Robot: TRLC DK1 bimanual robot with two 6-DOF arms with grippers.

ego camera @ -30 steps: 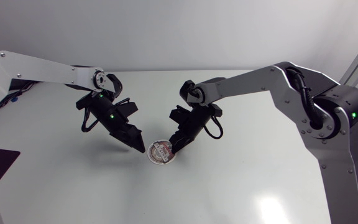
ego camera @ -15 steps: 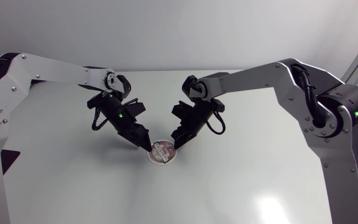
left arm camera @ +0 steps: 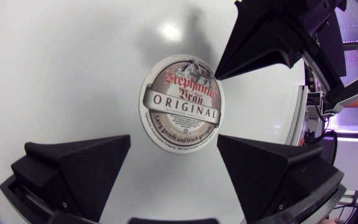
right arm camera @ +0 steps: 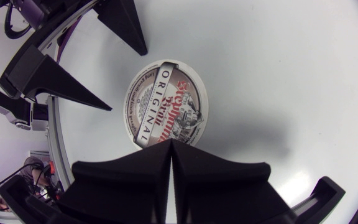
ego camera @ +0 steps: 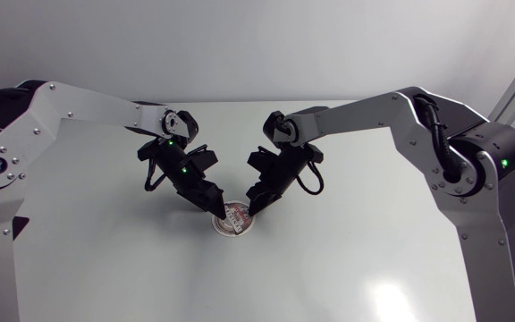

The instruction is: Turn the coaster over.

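White table, round printed coaster lying flat

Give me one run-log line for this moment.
coaster flat, print up | left jaws open at one rim | right jaws shut at opposite rim | flip not done

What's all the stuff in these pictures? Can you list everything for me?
Round printed cardboard coaster: one, white rim with a red-brown and black face, lying flat with the print up, between the two grippers.
Pale grey table: one, under everything.
Left arm: one, silver-grey with black joints, coming in from the left side.
Right arm: one, silver-grey with black joints, coming in from the right side.
Left gripper: one, matte black, fingers open, at the coaster's edge.
Right gripper: one, matte black, fingers shut together, tip at the coaster's opposite edge.
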